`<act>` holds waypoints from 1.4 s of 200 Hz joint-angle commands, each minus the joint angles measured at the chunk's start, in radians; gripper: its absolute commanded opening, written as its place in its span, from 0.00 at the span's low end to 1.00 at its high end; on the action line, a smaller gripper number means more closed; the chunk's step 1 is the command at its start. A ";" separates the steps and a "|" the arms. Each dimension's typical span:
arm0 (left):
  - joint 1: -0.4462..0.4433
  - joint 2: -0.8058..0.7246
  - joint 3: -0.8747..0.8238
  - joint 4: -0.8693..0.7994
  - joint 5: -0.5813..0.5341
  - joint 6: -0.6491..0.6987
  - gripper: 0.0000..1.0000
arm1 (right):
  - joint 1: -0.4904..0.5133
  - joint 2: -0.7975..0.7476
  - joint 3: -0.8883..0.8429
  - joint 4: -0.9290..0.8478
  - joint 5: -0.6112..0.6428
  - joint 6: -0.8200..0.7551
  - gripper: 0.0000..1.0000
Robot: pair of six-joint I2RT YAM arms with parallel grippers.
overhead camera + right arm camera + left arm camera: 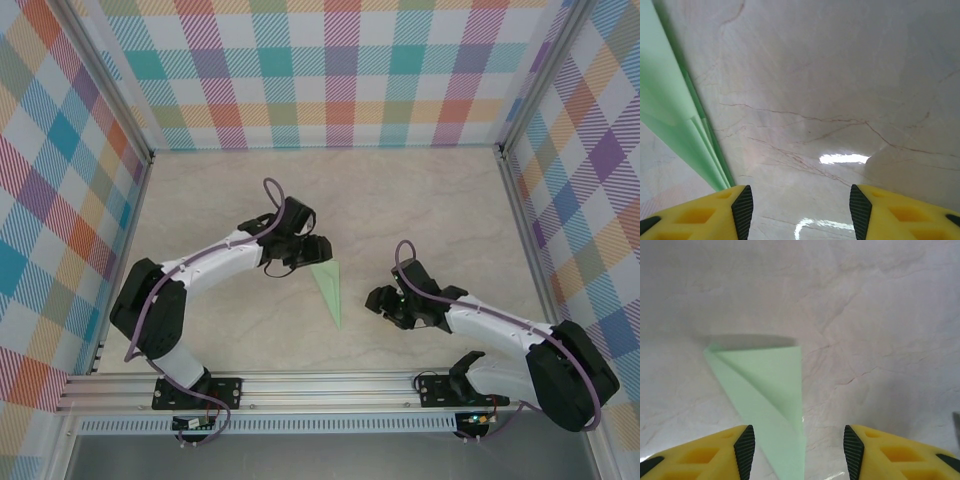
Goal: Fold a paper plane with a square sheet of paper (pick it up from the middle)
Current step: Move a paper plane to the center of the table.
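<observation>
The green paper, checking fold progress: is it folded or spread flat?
Folded. The paper plane lies as a narrow pointed wedge, with overlapping layers showing.

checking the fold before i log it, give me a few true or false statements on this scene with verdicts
1. The paper plane lies on the table. True.
2. The right gripper is clamped on the plane. False: its jaws stand open, with the paper off to one side.
3. The left gripper is open. True.
4. The paper is a flat unfolded square. False: it is folded into a slim pointed dart.
</observation>
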 commanded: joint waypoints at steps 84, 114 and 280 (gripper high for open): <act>-0.160 0.207 0.143 -0.186 -0.162 -0.204 0.55 | -0.007 0.062 0.086 0.063 -0.081 -0.112 0.61; -0.160 0.206 0.136 -0.206 -0.177 -0.208 0.52 | -0.007 0.099 0.088 0.099 -0.124 -0.114 0.63; -0.118 -0.006 -0.092 -0.080 -0.207 -0.206 0.06 | 0.047 0.419 0.267 0.269 -0.284 -0.170 0.54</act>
